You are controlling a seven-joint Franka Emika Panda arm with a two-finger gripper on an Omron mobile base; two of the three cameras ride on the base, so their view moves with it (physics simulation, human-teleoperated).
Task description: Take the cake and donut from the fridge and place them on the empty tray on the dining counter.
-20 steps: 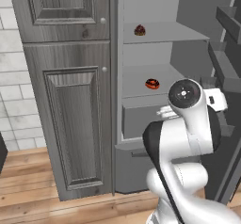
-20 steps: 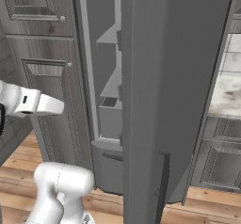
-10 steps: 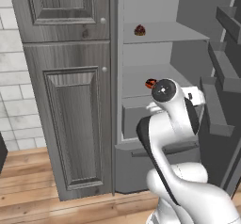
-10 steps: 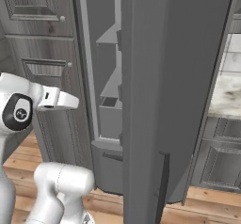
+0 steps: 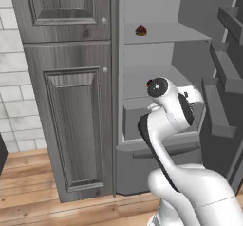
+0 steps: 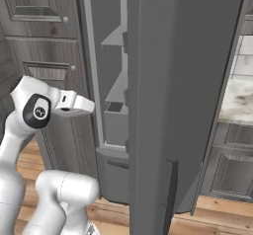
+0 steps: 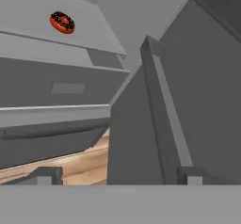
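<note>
Two pastries left in the open fridge (image 5: 190, 40), neither on the tray yet.

Left base view: found the cake (image 5: 141, 30) at upper centre, on the upper shelf. Glimpsed a sliver of the donut (image 5: 148, 83) at mid-frame on the shelf below, mostly hidden behind the arm's dark joint. Caught the hand pointing rightward toward the door side, fingers out of sight.

Right base view: saw the fridge door edge-on down the centre, blocking the shelves' contents; no pastry visible. Placed the arm's white forearm at centre left, in front of the wooden cabinet, left of the opening.

Hand view: spotted the donut at upper left, lying flat on its pale shelf, well apart from the gripper (image 7: 117, 176). Read the two finger tips at the bottom edge as spread wide, clamped on nothing. Noted door shelving across the right half.

Judged the step in hand as reaching for the donut: should swing the hand toward the upper left of its own view, clear the shelf lip and drawer front, straddle the ring, then close gently.
</note>
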